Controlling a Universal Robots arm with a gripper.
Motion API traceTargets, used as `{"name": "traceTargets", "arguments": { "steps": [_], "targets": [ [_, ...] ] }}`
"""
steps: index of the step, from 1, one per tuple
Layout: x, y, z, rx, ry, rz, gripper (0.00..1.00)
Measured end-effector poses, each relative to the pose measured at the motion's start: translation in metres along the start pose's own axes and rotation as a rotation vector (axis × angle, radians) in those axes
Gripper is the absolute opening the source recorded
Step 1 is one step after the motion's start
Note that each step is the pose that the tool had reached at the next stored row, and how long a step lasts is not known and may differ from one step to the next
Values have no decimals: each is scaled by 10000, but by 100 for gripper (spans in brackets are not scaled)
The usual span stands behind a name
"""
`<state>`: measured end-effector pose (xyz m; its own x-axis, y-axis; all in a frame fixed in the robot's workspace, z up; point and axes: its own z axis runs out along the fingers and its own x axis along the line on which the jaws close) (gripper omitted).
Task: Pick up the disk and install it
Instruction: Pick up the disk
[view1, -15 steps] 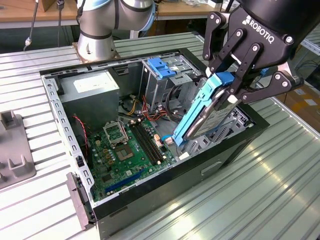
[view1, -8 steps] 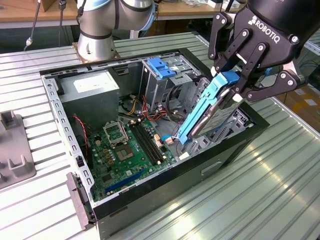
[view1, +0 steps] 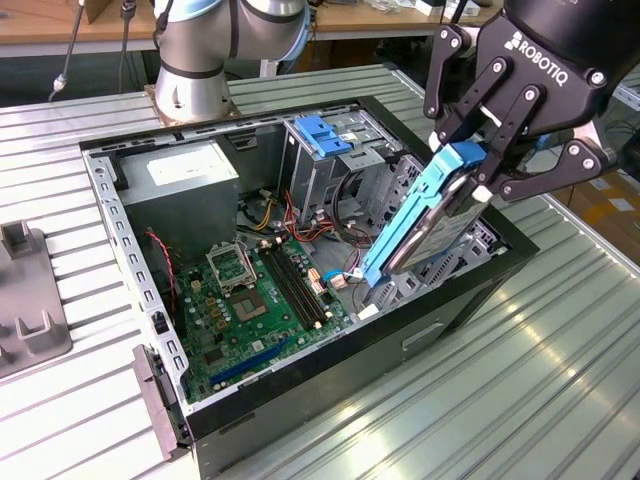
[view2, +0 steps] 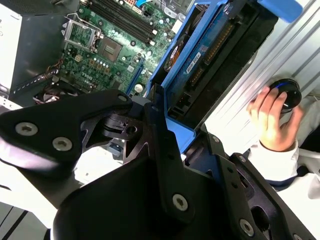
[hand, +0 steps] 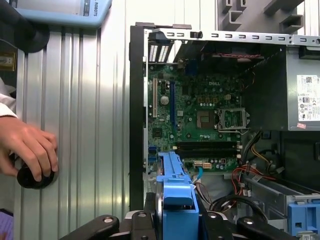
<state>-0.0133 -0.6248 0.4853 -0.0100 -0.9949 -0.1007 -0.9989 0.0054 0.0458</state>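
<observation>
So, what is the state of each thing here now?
Grey metal disk in blue plastic rails: held tilted above the case.
Black pincer: shut on the disk.
Black metal computer case: on its side, open.
Person's hand: resting on a round black knob.

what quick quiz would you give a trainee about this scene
1. True or false: the claw holds the disk tilted over the open computer case.
2. The person's hand rests on: A a round black knob; B a screwdriver; C the disk.
3. Fill in: the green board inside the case is the ___.
Key: 1 true; 2 A; 3 motherboard.
</observation>
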Motion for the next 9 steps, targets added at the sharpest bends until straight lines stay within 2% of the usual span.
{"name": "traceTargets", "arguments": {
  "steps": [9],
  "targets": [
    [2,-101,-1,0,2,0,37]
  ]
}}
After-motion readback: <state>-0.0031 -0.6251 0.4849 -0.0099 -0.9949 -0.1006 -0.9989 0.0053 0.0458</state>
